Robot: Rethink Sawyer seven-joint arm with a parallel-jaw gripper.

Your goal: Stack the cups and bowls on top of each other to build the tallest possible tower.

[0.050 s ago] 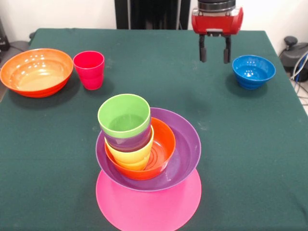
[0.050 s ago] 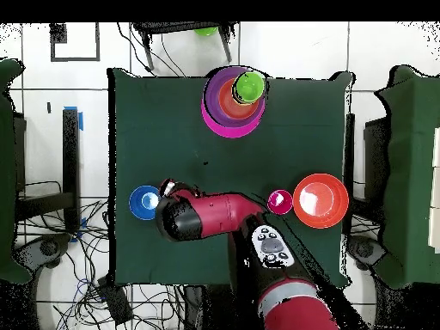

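Tower (image 1: 147, 159) stands near your table's front edge: pink bowl (image 1: 149, 204) upturned as base, then purple bowl (image 1: 185, 149), orange bowl (image 1: 161, 149), and yellow, purple and green cups (image 1: 124, 115) nested, leaning off-centre. Your gripper (image 1: 214, 54) hangs empty, fingers parted, just beside the blue bowl (image 1: 253, 71), so that pick looks like the step in hand. You'd need to lower over its rim. Red cup (image 1: 89, 69) and big orange bowl (image 1: 36, 71) wait side by side.

tower (image 1: 144, 159) at table's (image 1: 250, 159) near edge, 2 bowls (image 1: 37, 72) and 1 cup (image 1: 89, 70) behind it
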